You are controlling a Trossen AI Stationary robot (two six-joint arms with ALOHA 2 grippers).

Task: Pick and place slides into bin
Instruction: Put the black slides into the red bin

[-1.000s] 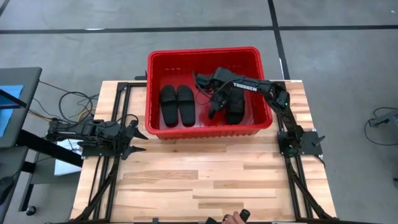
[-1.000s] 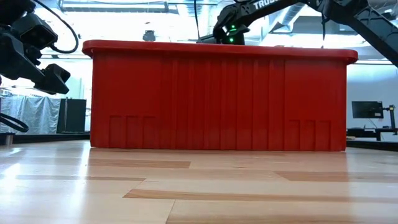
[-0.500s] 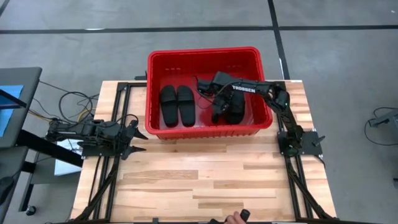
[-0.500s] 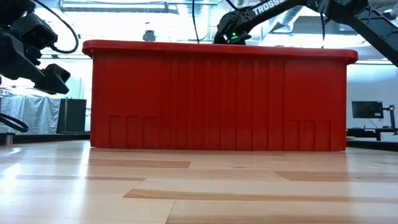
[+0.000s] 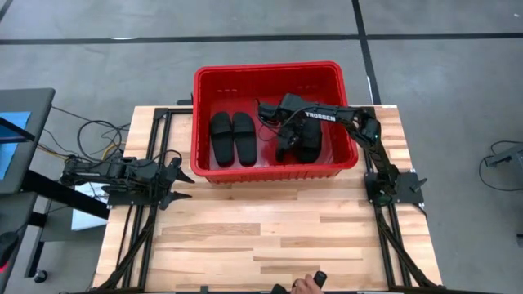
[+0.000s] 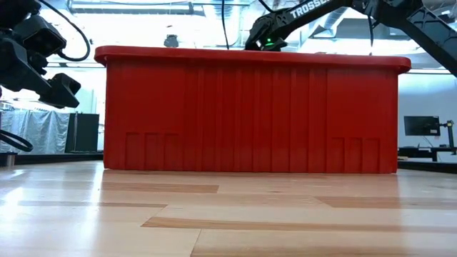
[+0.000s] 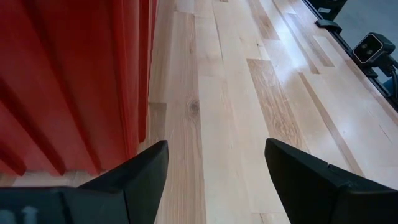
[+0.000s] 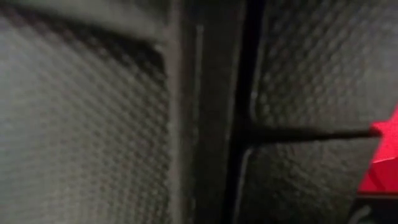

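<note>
The red bin [image 5: 265, 69] stands at the table's far middle; in the low view its near wall [image 6: 250, 107] hides everything inside. Two black slides [image 5: 221, 139] [image 5: 243, 138] lie side by side on its floor at the left. At the right lies a third slide [image 5: 310, 142]. Beside it is a fourth slide [image 5: 283, 150], under my right gripper [image 5: 285, 135], which reaches down into the bin and is shut on it. My left gripper [image 5: 184, 185] waits open above the table, left of the bin's near left corner. My right gripper comes at the fourth slide from above, slanting down from the table's right side. Its own body hides the place of contact in the high view. The right wrist view is filled by black textured rubber [image 8: 81, 124], so which part it has cannot be told.
The bin's ribbed wall [image 7: 68, 81] stands close beside my left gripper [image 7: 214, 152]. Bare wooden table top [image 5: 278, 237] stretches from the bin to the near edge. A person's hand [image 5: 307, 286] shows at the table's near edge. Cables [image 5: 98, 135] hang off the far left.
My right gripper has sunk a little deeper into the bin, still shut on the fourth slide, which has come down next to the third one. The left arm has kept still.
</note>
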